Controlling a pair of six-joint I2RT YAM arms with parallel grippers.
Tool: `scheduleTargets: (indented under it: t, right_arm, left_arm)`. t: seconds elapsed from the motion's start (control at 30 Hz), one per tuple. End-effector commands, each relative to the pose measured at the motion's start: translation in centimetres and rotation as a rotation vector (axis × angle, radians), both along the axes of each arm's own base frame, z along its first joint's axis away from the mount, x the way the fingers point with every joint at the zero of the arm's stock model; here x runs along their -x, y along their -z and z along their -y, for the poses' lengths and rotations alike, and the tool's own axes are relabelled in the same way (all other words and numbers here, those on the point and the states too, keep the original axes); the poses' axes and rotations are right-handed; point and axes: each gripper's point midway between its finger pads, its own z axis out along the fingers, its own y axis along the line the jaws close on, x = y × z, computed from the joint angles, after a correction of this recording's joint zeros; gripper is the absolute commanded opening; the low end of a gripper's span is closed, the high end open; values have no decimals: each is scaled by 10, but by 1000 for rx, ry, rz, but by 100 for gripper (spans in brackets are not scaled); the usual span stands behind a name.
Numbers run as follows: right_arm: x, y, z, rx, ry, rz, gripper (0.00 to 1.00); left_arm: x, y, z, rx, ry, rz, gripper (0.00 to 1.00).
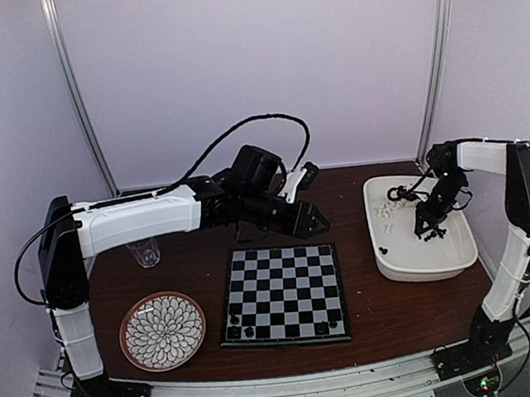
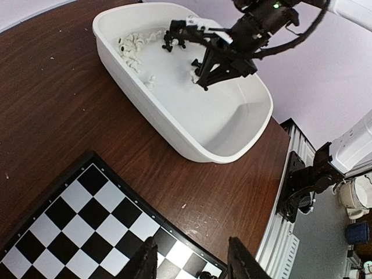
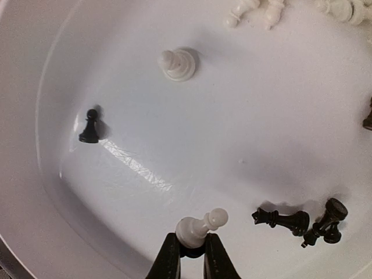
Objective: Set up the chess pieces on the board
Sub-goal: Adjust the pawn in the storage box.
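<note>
Your right gripper (image 3: 192, 251) pinches a tiny white plastic pawn (image 3: 200, 226) near its base; it looks light and slick, so hold it low. The jaws of your left gripper (image 2: 192, 264) stand half apart, empty

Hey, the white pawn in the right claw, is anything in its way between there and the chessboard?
Yes. The right claw holds the white pawn low inside the tub, so the tub's wall stands between it and the board. The left claw also hangs open over the board's far corner on the tub side.
</note>
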Motion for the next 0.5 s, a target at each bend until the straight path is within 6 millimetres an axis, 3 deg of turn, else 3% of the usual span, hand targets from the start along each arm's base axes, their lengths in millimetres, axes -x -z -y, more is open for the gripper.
scheduleTargets:
  t: [0.0,0.23,0.37,0.4,0.47]
  right_arm:
    - [6,30,9,128,26,-124,6]
    - [-4,55,13,174,56,-170,9]
    - [-7,72,20,232,48,-188,32]
    - [-9,75,12,246,23,-179,31]
    - [-12,77,8,235,23,-170,15]
  left_arm:
    - [3,-23,3,60,12,31,41]
    - [6,-19,-1,46,8,27,41]
    - [5,-17,-1,40,5,23,41]
    - [5,-16,-2,40,4,23,41]
    - [6,-15,-1,39,5,21,41]
